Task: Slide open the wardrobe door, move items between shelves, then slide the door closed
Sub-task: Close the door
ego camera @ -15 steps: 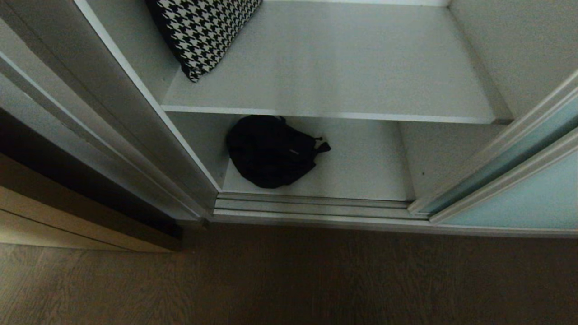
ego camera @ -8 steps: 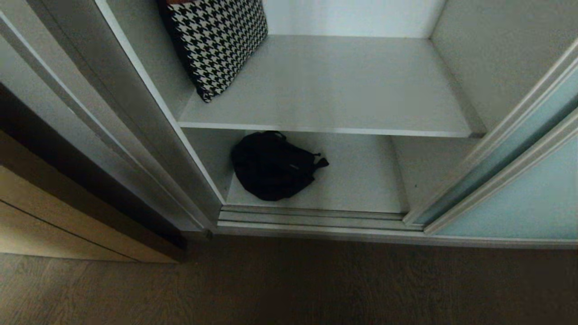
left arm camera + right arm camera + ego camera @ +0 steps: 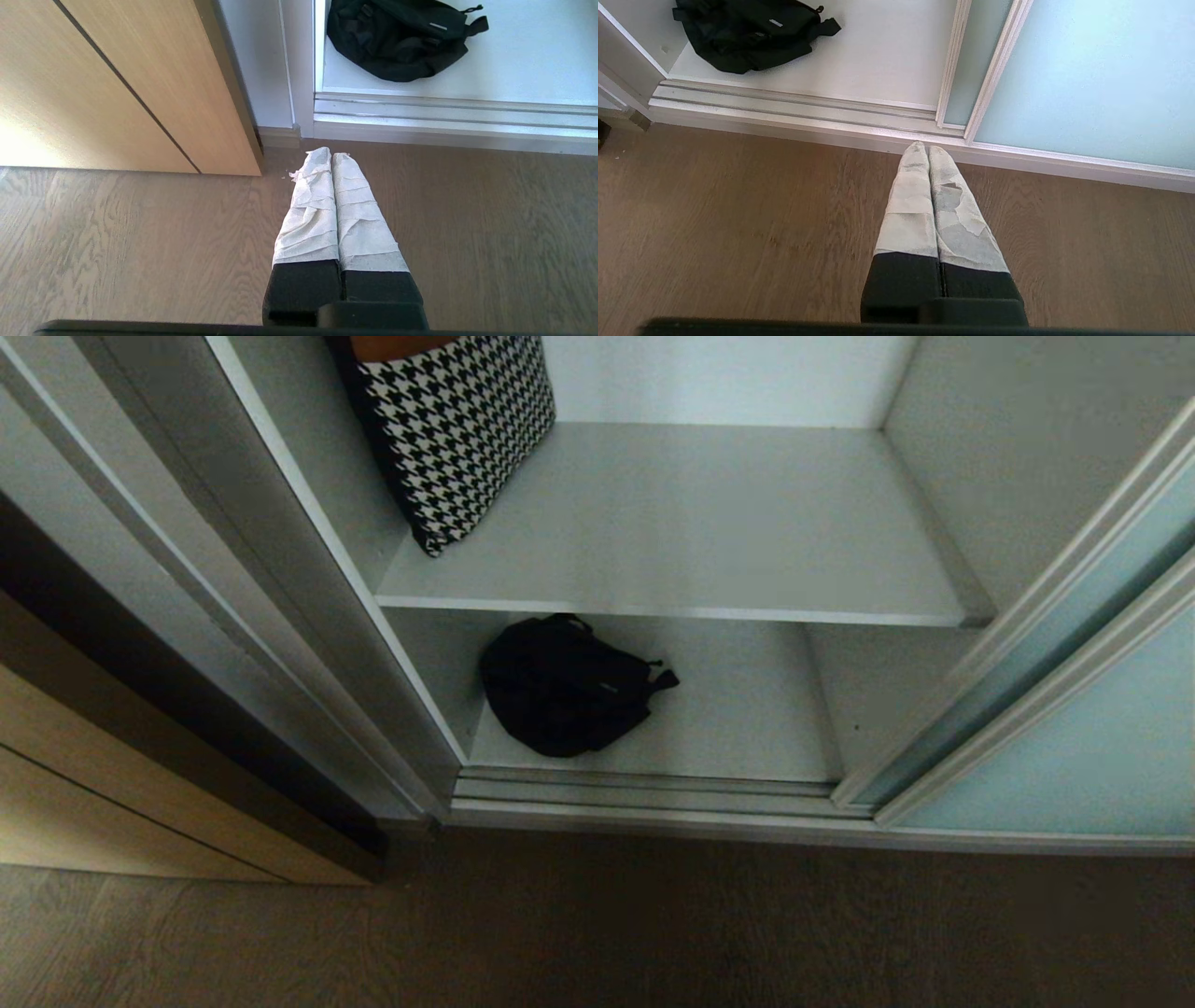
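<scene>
So at this point the sliding wardrobe door [image 3: 1092,709] was pushed off to the right side, its frosted blue-green glass stacked against the other panel, which left the left half of the wardrobe wide open for reaching in. Two of the shelves [image 3: 672,612] were showing in the head view: the upper one had a houndstooth cushion [image 3: 457,429] leaning upright against the left wall, probably propped there so it wouldn't flop flat, with something orange [image 3: 401,345] just behind its top edge that I couldn't make out. The bottom board held a black backpack [image 3: 565,686] slumped near the front left corner, just behind the silver floor track [image 3: 644,793], so it looked like the easy thing to grab first. Neither arm was in the head view. The left gripper [image 3: 332,154] hung low over the wood floor [image 3: 140,242] by the tan wooden panel [image 3: 131,84], taped fingers pressed together with nothing between them. The right gripper [image 3: 928,147] was the same deal, pinched closed and empty, pointing at the track right where the door frame met it. My read is the opening step was done and the item moving hadn't started, since both pincers were parked clear of the wardrobe. Next move probably needs one arm going in low for that backpack, and those loose straps could snag.
</scene>
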